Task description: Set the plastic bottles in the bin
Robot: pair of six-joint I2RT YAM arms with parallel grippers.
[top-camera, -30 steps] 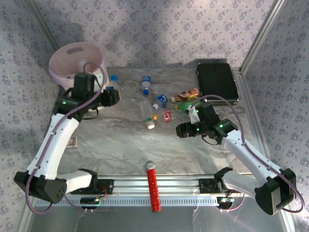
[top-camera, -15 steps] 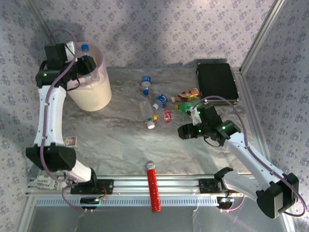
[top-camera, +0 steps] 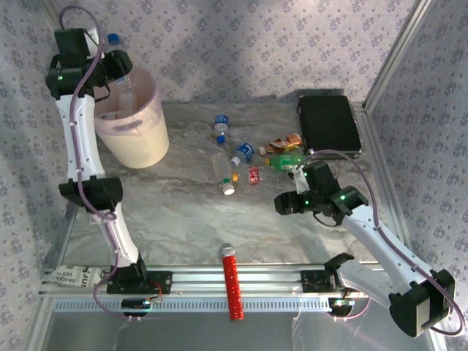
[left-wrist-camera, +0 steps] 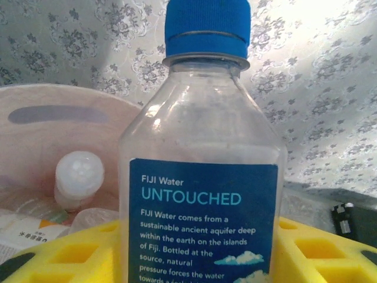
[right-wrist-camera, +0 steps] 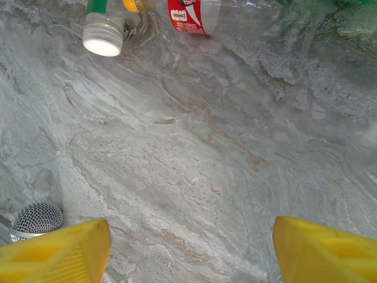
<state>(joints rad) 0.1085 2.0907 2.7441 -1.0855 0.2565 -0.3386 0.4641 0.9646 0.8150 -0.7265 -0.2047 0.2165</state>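
A clear plastic bottle (left-wrist-camera: 203, 177) with a blue cap and blue label stands upright between the yellow fingers (left-wrist-camera: 76, 253) of my left gripper (left-wrist-camera: 200, 259), which is shut on it. The top view has this gripper (top-camera: 113, 64) high over the bin's (top-camera: 139, 135) far rim, the bottle (top-camera: 117, 47) sticking up. Inside the bin (left-wrist-camera: 53, 112) lies a white-capped bottle (left-wrist-camera: 78, 177). Several more bottles (top-camera: 228, 161) lie mid-table, among them a green one (top-camera: 281, 159). My right gripper (top-camera: 284, 202) hovers open over bare table (right-wrist-camera: 191, 247), just short of a white-capped bottle (right-wrist-camera: 103, 29) and a red-labelled one (right-wrist-camera: 188, 15).
A flat black case (top-camera: 327, 124) lies at the back right. A red ribbed cylinder with a grey mesh tip (top-camera: 232, 285) rests across the front rail, its tip (right-wrist-camera: 38, 218) left of my right gripper. Patterned walls close in the back and sides.
My left arm has swung the blue-capped bottle from lower down near the bin up above its far rim. The bin, tipped toward the camera before, now stands upright. The right arm barely moved.
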